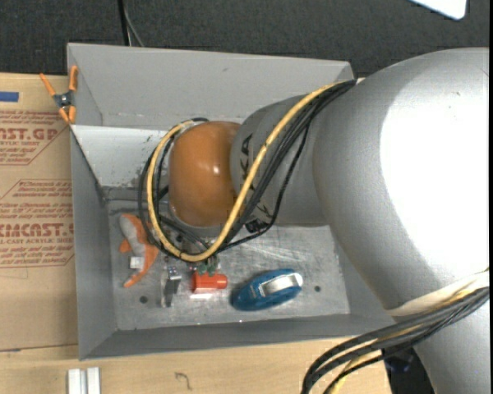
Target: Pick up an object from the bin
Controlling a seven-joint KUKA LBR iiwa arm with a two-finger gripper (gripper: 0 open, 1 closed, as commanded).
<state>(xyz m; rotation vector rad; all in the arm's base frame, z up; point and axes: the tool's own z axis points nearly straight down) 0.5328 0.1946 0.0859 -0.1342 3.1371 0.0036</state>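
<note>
My gripper (pixel 173 284) reaches down under the arm's orange cover, low over the bin floor at the front left. Just to its right, touching or nearly touching it, lies a small red block (pixel 208 282) with a white edge. An orange-handled tool (pixel 135 249) lies to its left by the bin's left wall, partly hidden by the cables. A blue oval thing with a white and grey top (pixel 267 290) rests further right near the front wall.
The arm and its orange cover hide the middle and back of the bin. Black and yellow cables loop around the cover down to the gripper. Bare bin floor shows behind the blue thing, at the right.
</note>
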